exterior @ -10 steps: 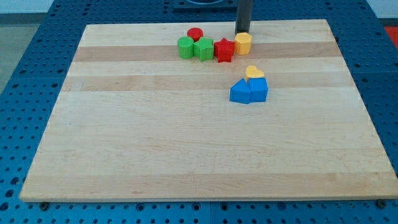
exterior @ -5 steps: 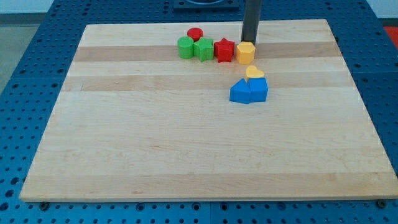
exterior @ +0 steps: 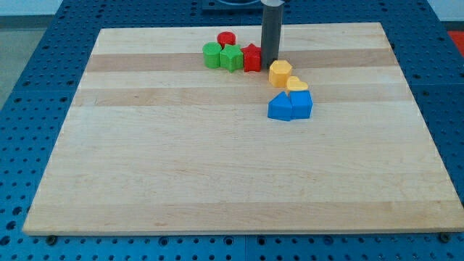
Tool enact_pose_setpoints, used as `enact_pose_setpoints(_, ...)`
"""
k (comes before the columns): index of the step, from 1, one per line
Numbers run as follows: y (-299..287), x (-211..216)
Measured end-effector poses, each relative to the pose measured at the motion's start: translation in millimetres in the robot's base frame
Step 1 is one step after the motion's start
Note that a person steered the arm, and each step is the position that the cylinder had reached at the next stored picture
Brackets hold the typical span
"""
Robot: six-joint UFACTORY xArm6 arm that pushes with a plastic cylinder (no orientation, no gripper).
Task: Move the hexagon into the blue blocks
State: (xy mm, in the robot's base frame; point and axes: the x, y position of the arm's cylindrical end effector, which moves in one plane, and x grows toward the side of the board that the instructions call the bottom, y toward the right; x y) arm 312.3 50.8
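Observation:
The yellow hexagon (exterior: pixel 280 73) lies on the wooden board (exterior: pixel 217 167), touching the yellow heart (exterior: pixel 296 85) at its lower right. Two blue blocks (exterior: pixel 290 106) sit side by side just below the heart. My tip (exterior: pixel 269 64) stands at the hexagon's upper left edge, between it and the red star (exterior: pixel 251 57). The rod hides part of the star's right side.
A green cylinder (exterior: pixel 212 55) and a green block (exterior: pixel 232 57) sit in a row left of the red star. A red cylinder (exterior: pixel 227 39) sits just above them. The blue pegboard table (exterior: pixel 43 72) surrounds the board.
The rod moved left and down the view. The yellow hexagon slid down to touch the yellow heart. The red star and green blocks shifted slightly left.

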Motion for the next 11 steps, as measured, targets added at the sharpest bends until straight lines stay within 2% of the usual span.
enact_pose_setpoints(3, 0, 14)
enact_pose_setpoints(6, 0, 48)
enact_pose_setpoints(11, 8, 33)
